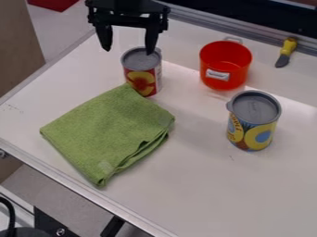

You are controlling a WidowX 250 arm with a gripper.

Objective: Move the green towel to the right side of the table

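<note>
Black gripper [129, 51] hangs at upper left of frame, fingers [151, 39] pointing downward, spread apart; green towel [108, 132] lies folded, left of centre.

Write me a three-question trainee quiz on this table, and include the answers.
1. True or false: the green towel lies folded on the table.
2. Which stands nearest the gripper? A) yellow can B) red can C) red pot
3. Fill in: the knife has a ____ handle.

Key: 1. True; 2. B; 3. yellow
</note>
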